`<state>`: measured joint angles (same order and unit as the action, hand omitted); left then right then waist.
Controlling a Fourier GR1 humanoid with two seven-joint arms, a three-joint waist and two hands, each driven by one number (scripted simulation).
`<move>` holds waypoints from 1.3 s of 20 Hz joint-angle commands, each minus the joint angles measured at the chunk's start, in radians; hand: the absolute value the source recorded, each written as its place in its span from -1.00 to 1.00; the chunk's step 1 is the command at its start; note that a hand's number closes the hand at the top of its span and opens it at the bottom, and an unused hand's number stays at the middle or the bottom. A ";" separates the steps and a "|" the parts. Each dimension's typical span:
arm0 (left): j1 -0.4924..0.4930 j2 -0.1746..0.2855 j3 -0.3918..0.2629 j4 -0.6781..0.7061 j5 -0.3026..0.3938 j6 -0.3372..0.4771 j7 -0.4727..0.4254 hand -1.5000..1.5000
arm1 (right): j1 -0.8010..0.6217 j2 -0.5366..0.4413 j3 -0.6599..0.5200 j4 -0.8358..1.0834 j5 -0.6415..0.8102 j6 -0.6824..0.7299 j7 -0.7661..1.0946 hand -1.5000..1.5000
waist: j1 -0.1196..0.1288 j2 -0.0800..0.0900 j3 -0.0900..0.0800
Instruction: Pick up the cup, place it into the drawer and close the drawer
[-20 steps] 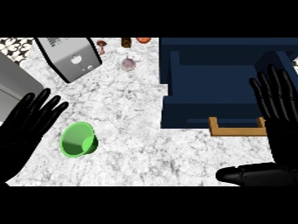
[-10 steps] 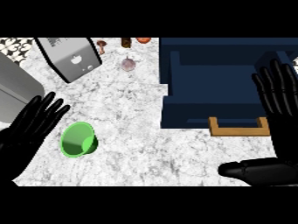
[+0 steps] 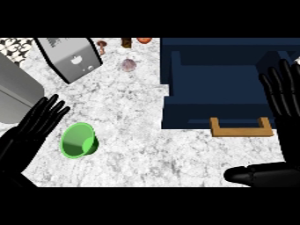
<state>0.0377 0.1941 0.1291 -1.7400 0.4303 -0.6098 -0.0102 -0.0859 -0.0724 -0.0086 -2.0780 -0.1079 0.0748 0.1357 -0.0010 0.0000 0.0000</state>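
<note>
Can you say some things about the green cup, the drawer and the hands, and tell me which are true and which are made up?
1. The green cup sits on the counter beside the left hand. True.
2. The blue drawer is open. True.
3. The cup is inside the drawer. False: it is on the counter, left of the drawer.
4. The right hand is curled round the cup. False: it is open, by the drawer's right side, holding nothing.
5. The drawer's handle is brown. True.
</note>
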 commanded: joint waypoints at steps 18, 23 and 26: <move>-0.143 0.036 0.038 0.676 -0.435 -0.060 -0.545 -1.00 | 0.002 0.001 -0.013 0.036 -0.004 0.028 -0.024 -1.00 | -0.004 0.002 -0.001; -0.154 0.037 0.024 0.756 -0.447 -0.056 -0.630 -1.00 | 0.002 0.021 0.013 0.017 0.011 0.015 -0.012 -1.00 | -0.002 0.001 -0.001; -0.255 0.065 0.047 0.916 -0.466 -0.023 -0.677 -1.00 | -0.048 -0.019 -0.049 0.045 -0.028 0.032 0.007 -1.00 | -0.004 0.002 -0.001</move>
<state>-0.1515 0.2409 0.1660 -0.9864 0.0034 -0.6051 -0.5543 -0.1109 -0.0849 -0.0424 -2.0616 -0.1366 0.1047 0.1508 -0.0039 0.0008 -0.0005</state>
